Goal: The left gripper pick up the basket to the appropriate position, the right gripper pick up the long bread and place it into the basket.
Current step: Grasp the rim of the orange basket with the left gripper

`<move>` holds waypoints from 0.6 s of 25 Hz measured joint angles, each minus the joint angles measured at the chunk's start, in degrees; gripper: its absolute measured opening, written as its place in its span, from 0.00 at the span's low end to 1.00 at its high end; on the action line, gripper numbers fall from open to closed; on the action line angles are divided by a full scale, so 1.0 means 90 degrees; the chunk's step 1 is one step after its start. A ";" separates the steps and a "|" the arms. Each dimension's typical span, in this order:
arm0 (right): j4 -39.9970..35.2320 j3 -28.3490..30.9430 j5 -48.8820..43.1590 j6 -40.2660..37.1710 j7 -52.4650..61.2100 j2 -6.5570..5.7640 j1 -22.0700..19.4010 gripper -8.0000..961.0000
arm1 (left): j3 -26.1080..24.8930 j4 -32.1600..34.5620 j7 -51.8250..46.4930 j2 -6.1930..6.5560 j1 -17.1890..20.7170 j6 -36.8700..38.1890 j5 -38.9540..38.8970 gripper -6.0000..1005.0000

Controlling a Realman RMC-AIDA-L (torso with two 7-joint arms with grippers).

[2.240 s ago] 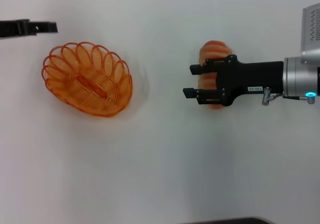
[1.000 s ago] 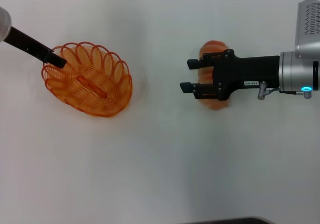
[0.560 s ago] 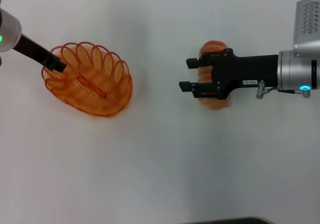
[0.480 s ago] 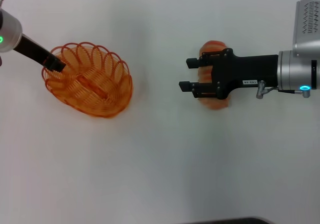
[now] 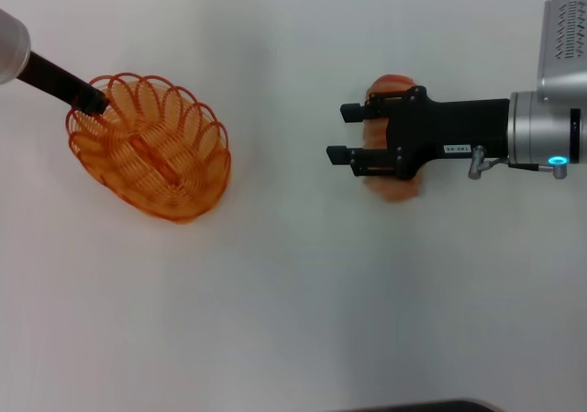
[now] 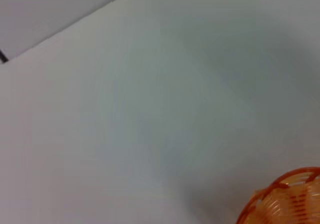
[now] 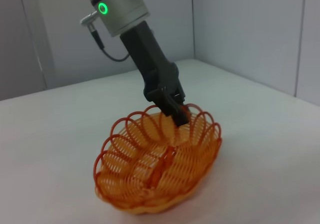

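Note:
The orange wire basket [image 5: 151, 150] sits at the left of the white table; it also shows in the right wrist view [image 7: 160, 164] and, in part, in the left wrist view [image 6: 290, 199]. My left gripper [image 5: 92, 104] comes in from the far left and is shut on the basket's far-left rim, as the right wrist view [image 7: 176, 110] shows. The long bread [image 5: 393, 87] lies at the right, mostly hidden under my right gripper [image 5: 340, 134]. That gripper is open and hovers over the bread, its fingers pointing toward the basket.
The white table top [image 5: 293, 293] spreads between the basket and the bread. Grey wall panels [image 7: 240, 29] stand behind the table. A dark edge [image 5: 413, 406] marks the table's near side.
The left gripper reached the basket's rim and closed on it, and the basket has shifted left and slightly away with it. The right gripper has barely moved over the bread.

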 joint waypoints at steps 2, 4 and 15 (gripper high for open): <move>0.0000 0.0001 0.0085 0.0000 0.0000 0.0001 -0.0013 0.69 | -0.0084 0.0038 -0.0265 0.0022 -0.0005 0.0174 0.0000 0.19; 0.0001 0.0006 0.0191 0.0004 0.0000 0.0001 -0.0024 0.69 | -0.0325 0.0040 -0.0476 0.0044 -0.0043 0.0402 -0.0015 0.16; 0.0280 0.0031 0.0864 0.0591 -0.0012 0.0000 -0.0008 0.69 | -0.2260 0.0727 -0.0719 -0.0153 0.0097 0.1719 -0.0072 0.10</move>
